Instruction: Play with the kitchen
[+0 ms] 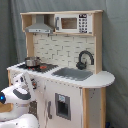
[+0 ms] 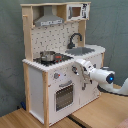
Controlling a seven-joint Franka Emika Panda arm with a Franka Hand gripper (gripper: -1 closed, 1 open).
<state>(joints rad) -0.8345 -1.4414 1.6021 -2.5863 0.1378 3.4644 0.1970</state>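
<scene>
The kitchen (image 1: 65,50) is a tall white and light-wood toy with a range hood (image 1: 39,26), a microwave (image 1: 72,23), a black faucet (image 1: 85,59) and a grey sink (image 1: 72,73). A small metal pot (image 1: 32,61) stands on the hob. In the second exterior view the kitchen (image 2: 35,85) shows its oven door (image 2: 63,95) and a knob (image 2: 56,76) on the front panel. My gripper (image 2: 76,70) is up against that front panel, just above the oven door's right corner. In the first exterior view the gripper (image 1: 29,80) sits below the hob's front edge.
The white arm (image 2: 102,76) reaches in from the second exterior view's right, over a wooden table top (image 2: 100,112). A grey curtain (image 1: 117,45) hangs behind the kitchen. A lower cupboard door (image 1: 62,106) is shut under the sink.
</scene>
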